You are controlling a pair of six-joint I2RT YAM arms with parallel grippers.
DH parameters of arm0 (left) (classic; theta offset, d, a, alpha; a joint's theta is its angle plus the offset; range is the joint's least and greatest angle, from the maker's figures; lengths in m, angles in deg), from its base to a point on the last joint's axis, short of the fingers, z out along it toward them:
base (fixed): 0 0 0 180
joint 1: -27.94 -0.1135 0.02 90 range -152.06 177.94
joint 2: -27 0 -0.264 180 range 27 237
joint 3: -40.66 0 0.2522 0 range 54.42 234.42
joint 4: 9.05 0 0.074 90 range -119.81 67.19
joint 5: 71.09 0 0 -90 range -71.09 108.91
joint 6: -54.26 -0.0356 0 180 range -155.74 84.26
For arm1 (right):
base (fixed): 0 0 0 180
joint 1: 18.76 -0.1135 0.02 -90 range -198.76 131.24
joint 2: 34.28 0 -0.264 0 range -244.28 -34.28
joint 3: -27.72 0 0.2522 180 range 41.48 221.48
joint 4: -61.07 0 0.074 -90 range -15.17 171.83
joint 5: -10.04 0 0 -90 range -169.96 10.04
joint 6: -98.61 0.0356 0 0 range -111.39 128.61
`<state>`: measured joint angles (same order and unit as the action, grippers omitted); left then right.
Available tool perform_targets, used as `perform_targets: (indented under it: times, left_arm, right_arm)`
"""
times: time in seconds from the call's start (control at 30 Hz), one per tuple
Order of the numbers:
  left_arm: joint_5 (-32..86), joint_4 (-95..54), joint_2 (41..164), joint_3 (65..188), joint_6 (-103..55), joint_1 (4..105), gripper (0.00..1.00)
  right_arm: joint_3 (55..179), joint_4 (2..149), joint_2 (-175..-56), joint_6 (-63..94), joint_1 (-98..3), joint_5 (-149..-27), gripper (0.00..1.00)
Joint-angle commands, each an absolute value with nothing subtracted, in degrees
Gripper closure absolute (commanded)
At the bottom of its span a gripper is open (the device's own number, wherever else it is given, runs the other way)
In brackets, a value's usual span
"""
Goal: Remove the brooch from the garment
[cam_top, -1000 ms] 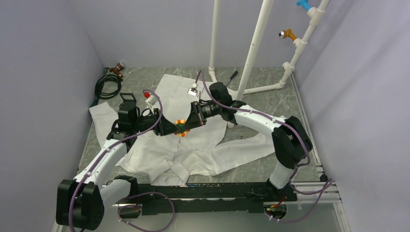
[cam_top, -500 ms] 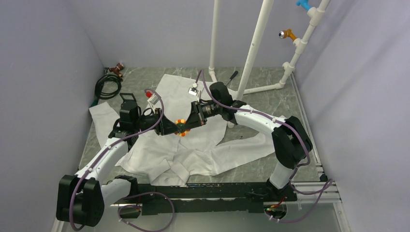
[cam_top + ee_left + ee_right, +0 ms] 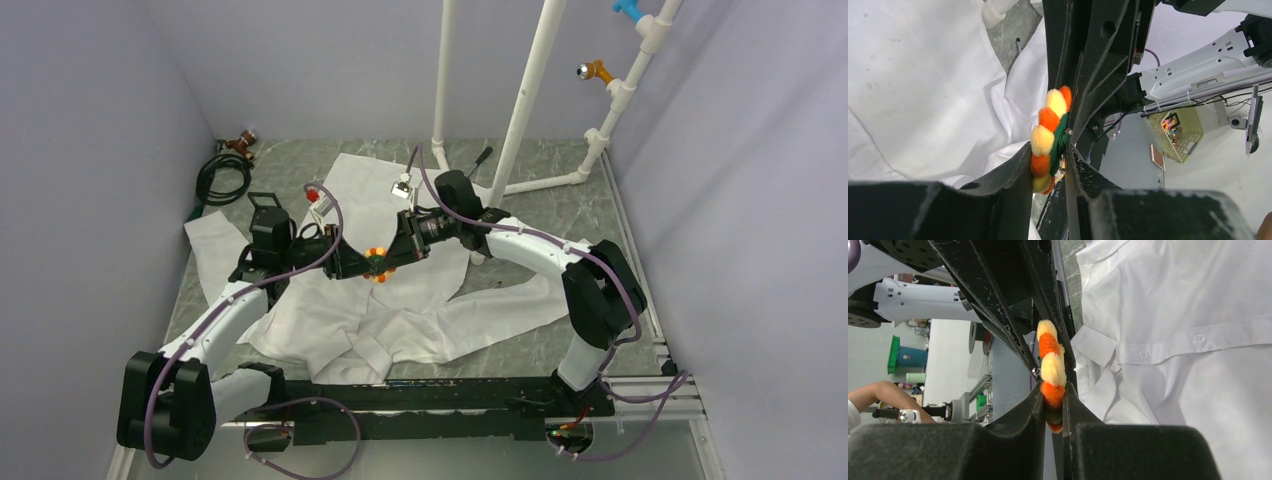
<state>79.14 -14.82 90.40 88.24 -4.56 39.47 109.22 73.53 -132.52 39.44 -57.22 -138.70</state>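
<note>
The white garment (image 3: 400, 320) lies spread on the table. Above its middle, both grippers meet nose to nose at the orange and yellow brooch (image 3: 376, 262). In the right wrist view my right gripper (image 3: 1053, 387) is shut on the brooch (image 3: 1052, 367), pinching its lower petals edge-on, with the garment (image 3: 1198, 340) to the right. In the left wrist view my left gripper (image 3: 1049, 150) has its jaws against both faces of the brooch (image 3: 1048, 135), one on the petals and one on the green backing. The garment (image 3: 923, 75) fills the left side there.
A white pipe rack (image 3: 520, 110) stands at the back right with an orange tap (image 3: 595, 70) on it. A black cable coil (image 3: 222, 178) and a small brown tap (image 3: 240, 143) lie at the back left. A dark pen-like tool (image 3: 482, 157) rests near the rack's foot.
My left gripper's jaws have narrowed onto the brooch and its wrist has edged slightly right. The right arm and the brooch have stayed put.
</note>
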Motion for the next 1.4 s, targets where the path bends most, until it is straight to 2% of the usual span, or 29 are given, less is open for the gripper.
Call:
perform_targets:
  times: [0.0,0.4,1.13,1.23,1.37]
  left_arm:
    - [77.7,-14.2,91.2,89.2,-6.1,41.1,0.71]
    - [78.0,-14.8,91.3,90.1,-7.5,42.7,0.64]
    - [78.8,-15.5,93.1,90.5,-8.7,43.5,0.57]
    - [79.7,-15.2,93.3,90.5,-8.6,43.5,0.51]
    - [81.4,-14.9,92.8,90.9,-8.3,43.5,0.33]
  right_arm:
    - [110.4,69.0,-128.9,39.9,-58.0,-142.2,1.00]
    - [110.9,68.6,-129.6,40.2,-58.3,-142.1,1.00]
    - [111.1,68.8,-129.4,39.4,-58.7,-142.7,1.00]
    - [110.9,68.8,-129.4,39.3,-58.7,-142.6,1.00]
    - [111.1,69.4,-129.9,38.8,-58.7,-142.6,1.00]
